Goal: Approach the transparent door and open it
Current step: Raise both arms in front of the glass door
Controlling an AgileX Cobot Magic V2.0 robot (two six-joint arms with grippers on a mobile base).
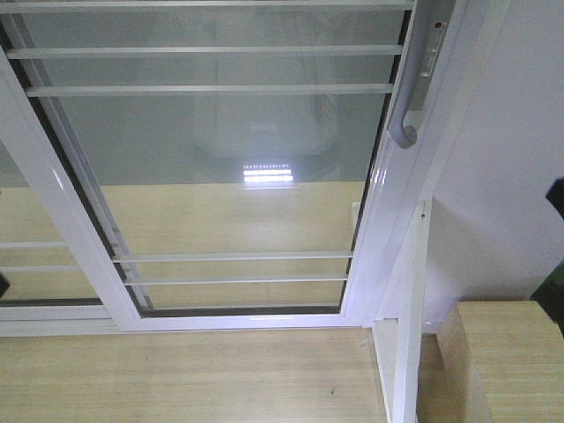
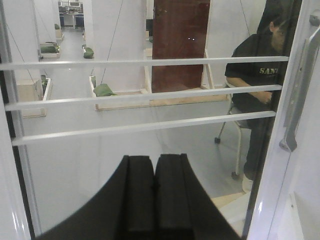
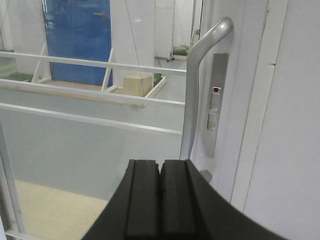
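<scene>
Front camera looks down at the transparent door (image 1: pixel 220 167) — it fills most of my view, clear glass in a white frame, with thin white bars (image 1: pixel 211 51) crossing it near the top and near the bottom. Its curved silver-grey handle (image 1: pixel 407 106) sits on the right stile, high in the picture, and that stile runs down alongside the white wall (image 1: pixel 511 176). On the left, a second glass panel (image 1: pixel 35 220) sits behind the door's left stile. Pale wooden floor (image 1: pixel 176 370) lies in front of the track, and a light wooden box (image 1: pixel 507 352) shows at lower right.

Left wrist view now: the left gripper (image 2: pixel 154 170) points at the glass below three of the bars. Its two black fingers (image 2: pixel 137 200) are pressed flat together with nothing between them. The handle hangs at the far right edge of this view, well apart from the fingertips. Through the glass I see a seated person (image 2: pixel 255 85) in a black shirt and a dark brown door (image 2: pixel 180 45).

Right wrist view — the right gripper (image 3: pixel 160 172) is pressed together too, fingers side by side and empty. The handle rises just above and to the right of its tips, and its lower end drops behind the right finger. I can't tell whether they touch. Beside the handle is a narrow lock plate (image 3: pixel 214 110) with a small red dot. A blue door (image 3: pixel 77 35) shows beyond the glass.
</scene>
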